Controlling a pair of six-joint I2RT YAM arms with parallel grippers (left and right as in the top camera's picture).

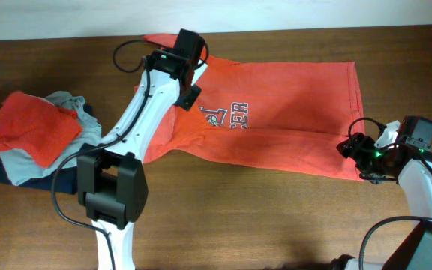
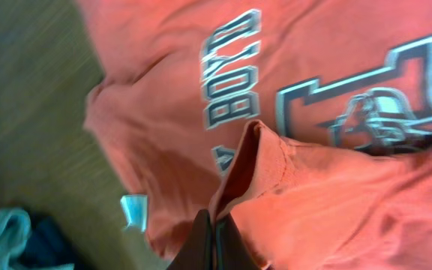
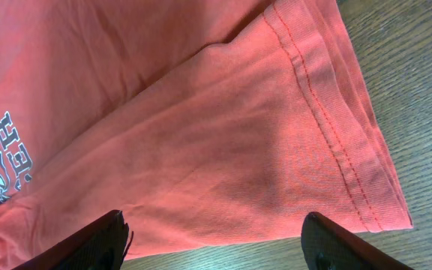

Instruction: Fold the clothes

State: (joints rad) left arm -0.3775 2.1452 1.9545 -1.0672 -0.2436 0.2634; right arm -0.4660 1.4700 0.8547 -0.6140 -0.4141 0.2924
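Note:
A large orange-red T-shirt [image 1: 291, 112] lies spread across the wooden table, its white-and-dark chest lettering [image 2: 235, 67] facing up. My left gripper [image 1: 189, 96] is at the shirt's upper left and is shut on a raised fold of its fabric [image 2: 255, 161]; in the left wrist view the left gripper [image 2: 214, 226] has its jaws pressed together on the cloth. A white tag [image 2: 135, 211] shows by the shirt's edge. My right gripper [image 1: 360, 161] hovers open over the shirt's lower right corner. In the right wrist view the right gripper [image 3: 216, 241] straddles the cloth edge beside the stitched hem [image 3: 336, 142].
A pile of smaller clothes [image 1: 36, 135] sits at the table's left: an orange-red piece on top, grey-blue [image 1: 70, 101] and navy [image 1: 6, 171] beneath. Bare wood [image 1: 261, 217] runs along the front. A black cable [image 1: 126, 56] loops by the left wrist.

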